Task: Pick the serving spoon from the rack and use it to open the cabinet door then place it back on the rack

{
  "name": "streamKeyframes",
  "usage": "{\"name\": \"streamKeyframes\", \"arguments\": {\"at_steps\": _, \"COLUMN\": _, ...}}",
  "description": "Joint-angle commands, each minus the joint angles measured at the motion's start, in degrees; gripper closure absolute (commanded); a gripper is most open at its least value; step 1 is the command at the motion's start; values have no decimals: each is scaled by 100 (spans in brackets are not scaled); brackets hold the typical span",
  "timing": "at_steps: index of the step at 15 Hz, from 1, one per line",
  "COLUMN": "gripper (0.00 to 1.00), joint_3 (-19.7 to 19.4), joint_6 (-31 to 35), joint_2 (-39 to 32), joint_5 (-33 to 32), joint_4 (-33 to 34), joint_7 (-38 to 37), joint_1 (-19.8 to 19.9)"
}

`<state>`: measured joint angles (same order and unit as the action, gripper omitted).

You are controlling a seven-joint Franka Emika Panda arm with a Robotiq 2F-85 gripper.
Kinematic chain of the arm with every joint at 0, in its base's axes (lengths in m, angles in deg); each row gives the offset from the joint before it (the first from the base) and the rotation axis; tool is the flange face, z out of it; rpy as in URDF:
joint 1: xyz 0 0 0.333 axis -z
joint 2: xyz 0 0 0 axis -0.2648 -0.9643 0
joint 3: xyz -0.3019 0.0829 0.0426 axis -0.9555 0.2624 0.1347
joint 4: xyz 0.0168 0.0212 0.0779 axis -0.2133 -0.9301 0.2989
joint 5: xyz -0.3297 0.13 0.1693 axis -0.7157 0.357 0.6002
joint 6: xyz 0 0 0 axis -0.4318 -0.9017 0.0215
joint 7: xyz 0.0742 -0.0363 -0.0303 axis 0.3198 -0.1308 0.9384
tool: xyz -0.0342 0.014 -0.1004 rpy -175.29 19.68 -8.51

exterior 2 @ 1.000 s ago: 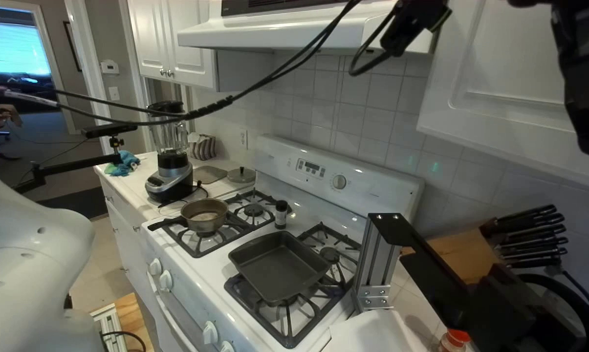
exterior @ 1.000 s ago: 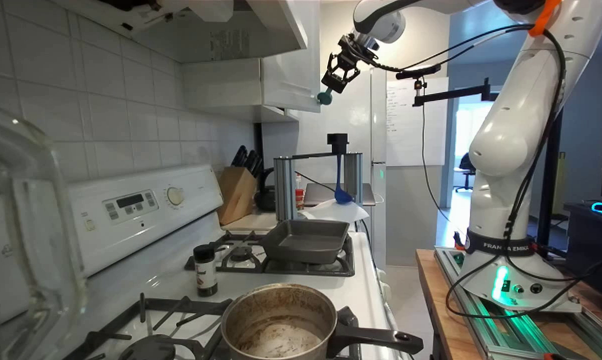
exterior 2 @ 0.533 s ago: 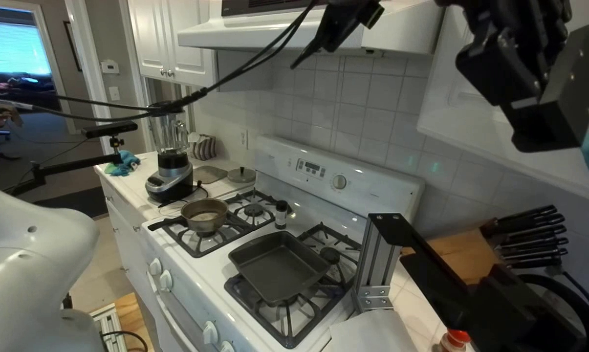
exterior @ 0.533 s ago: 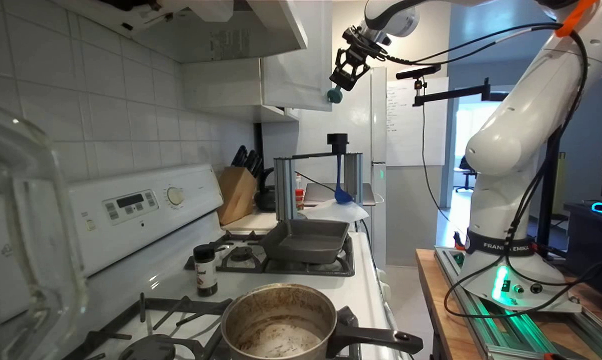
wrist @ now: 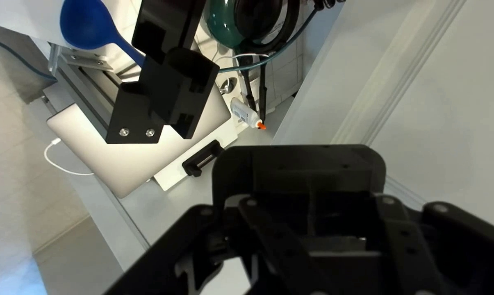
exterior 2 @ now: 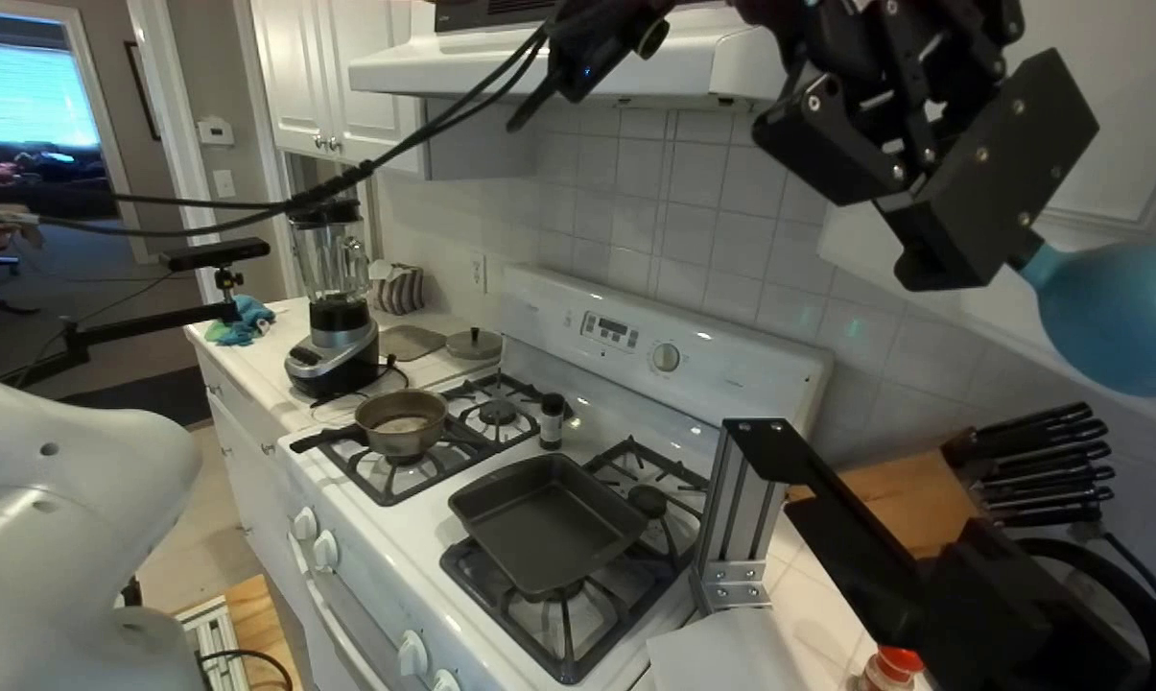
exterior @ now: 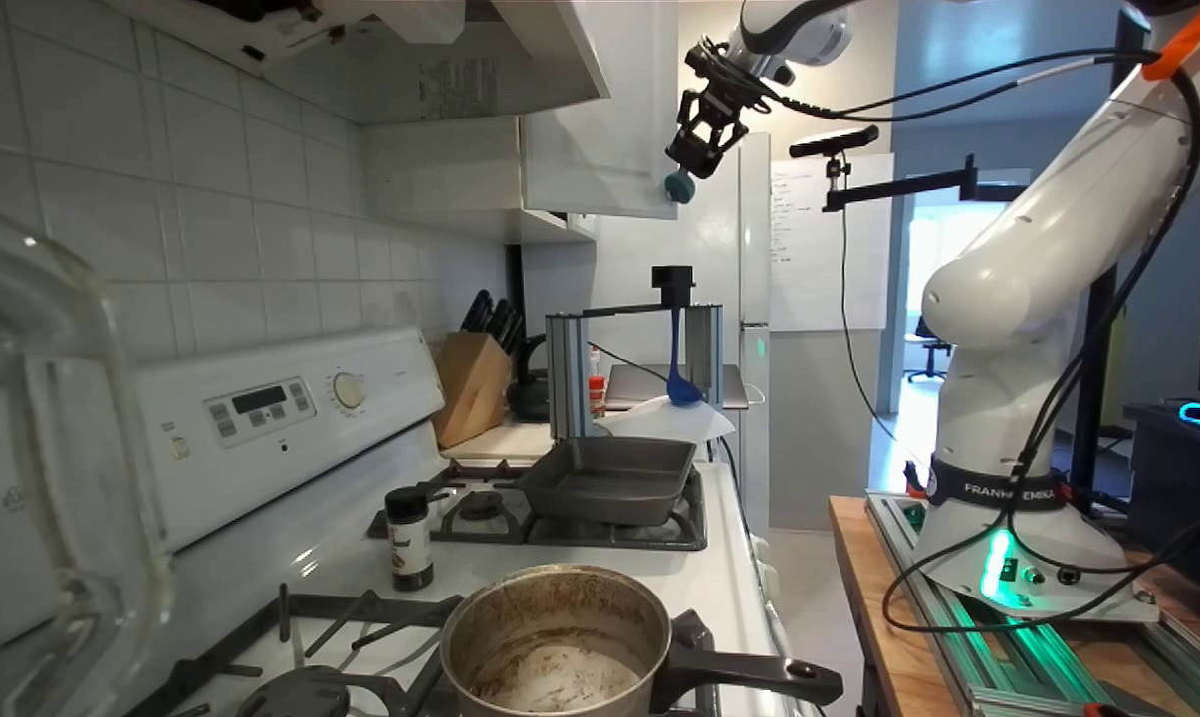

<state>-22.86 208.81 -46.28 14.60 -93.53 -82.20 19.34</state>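
Movement shows at the cabinet door (exterior: 604, 149): over the last second its free edge has swung farther right in an exterior view, and the gripper (exterior: 696, 157) has travelled right with it. That suggests the opening step is working, with more pull perhaps wanted before the return to the rack (exterior: 567, 378), which stands below, well apart. The gripper looks pinched on a black block (exterior 2: 1000, 178) at the handle end of the serving spoon (exterior 2: 1129, 317), whose bowl sits by the door's lower free corner; whether they touch I cannot tell. That bowl is teal, round and smooth, like soft-sheened silicone. The door is white with raised moulding. The rack pairs grooved, silvery posts with a flat black bar, and a blue spoon (wrist: 85, 24) hangs there. Nearer, the square pan (exterior: 609, 505) is dull and dark; nearest, the saucepan (exterior: 550, 609) is stained brown inside.
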Motion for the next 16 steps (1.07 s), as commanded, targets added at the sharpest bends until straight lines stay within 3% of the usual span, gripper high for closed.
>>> {"name": "streamKeyframes", "arguments": {"at_steps": 1, "gripper": 78, "joint_3": 327, "joint_6": 39, "joint_2": 457, "joint_5": 139, "joint_4": -655, "joint_7": -539, "joint_1": -199}}
{"name": "streamKeyframes", "arguments": {"at_steps": 5, "gripper": 78, "joint_3": 556, "joint_6": 150, "joint_2": 733, "joint_5": 89, "joint_4": -967, "joint_7": -822, "joint_1": -165}}
{"name": "streamKeyframes", "arguments": {"at_steps": 9, "gripper": 78, "joint_3": 632, "joint_6": 590, "joint_2": 1089, "joint_5": -51, "joint_4": -1375, "joint_7": -524, "joint_1": -345}}
{"name": "streamKeyframes", "arguments": {"at_steps": 11, "gripper": 78, "joint_3": 754, "joint_6": 1004, "joint_2": 1203, "joint_5": -268, "joint_4": -1611, "joint_7": -566, "joint_1": -235}}
{"name": "streamKeyframes", "arguments": {"at_steps": 16, "gripper": 78, "joint_3": 1025, "joint_6": 1203, "joint_2": 1449, "joint_5": -525, "joint_4": -1980, "joint_7": -568, "joint_1": -35}}
